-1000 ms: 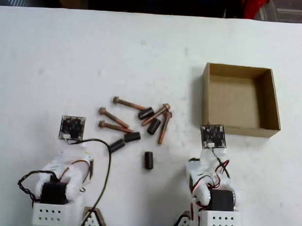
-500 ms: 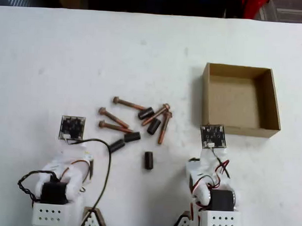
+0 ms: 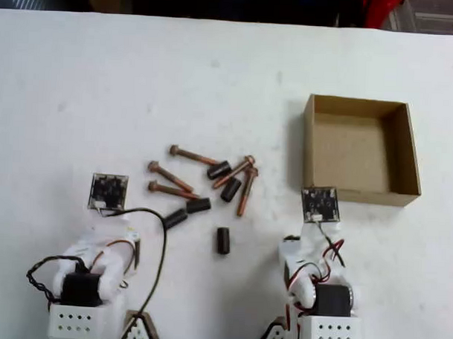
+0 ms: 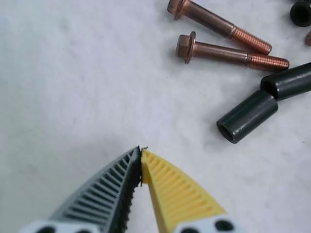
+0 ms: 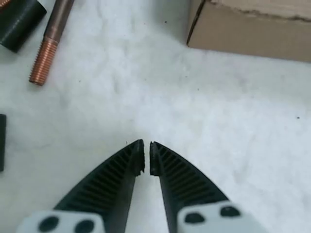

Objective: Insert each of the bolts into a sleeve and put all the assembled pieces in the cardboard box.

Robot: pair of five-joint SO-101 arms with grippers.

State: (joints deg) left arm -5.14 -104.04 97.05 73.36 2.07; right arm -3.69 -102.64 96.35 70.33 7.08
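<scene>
Start of assembly: my left jaws and right jaws are closed, holding nothing; bolts (image 3: 170, 188) and sleeves (image 3: 198, 206) lie loose on the table (image 3: 81, 75) ahead, nearest my left and crosswise to it; cardboard box (image 3: 357, 148) empty beside my right.

The white desk (image 3: 215, 80) is brightly and evenly lit from above, close to washed out, while the room beyond its far edge lies dark. The cardboard box (image 3: 359, 195) throws a soft, faint shadow onto the desk at its left side. In the left wrist view the bolts (image 4: 218, 51) carry pale streaks of glare, and the sleeves (image 4: 248, 116) cast only weak, diffuse shadows.
</scene>
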